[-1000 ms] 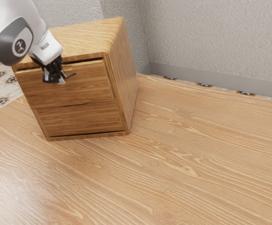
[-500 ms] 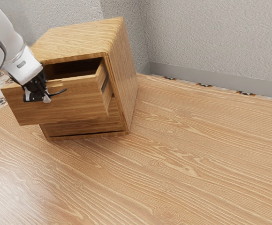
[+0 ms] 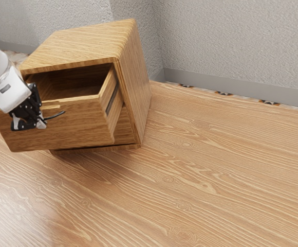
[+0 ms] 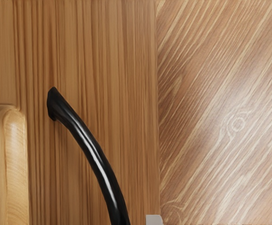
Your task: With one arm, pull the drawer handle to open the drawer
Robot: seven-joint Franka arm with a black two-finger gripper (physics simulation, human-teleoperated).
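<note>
– Gripper (image 3: 30,122) first: what is it doing?
– It looks clamped on the black handle (image 3: 54,114), with its fingers closed round it from both sides, at the front of the top drawer (image 3: 72,126). In the wrist view the handle (image 4: 86,154) curves across the drawer front (image 4: 103,70).
– And the drawer itself?
– It stands well out of the cabinet (image 3: 133,67), with its inside open to view and its side rail showing. I'd judge the opening as good as done.
– Anything left?
– Perhaps a little more travel, though I can't tell how much the rail allows, and then letting go. The lower drawer (image 3: 127,128) sits shut underneath, and the cabinet rests on the wooden surface (image 3: 216,170) near the grey wall (image 3: 231,36)
</note>
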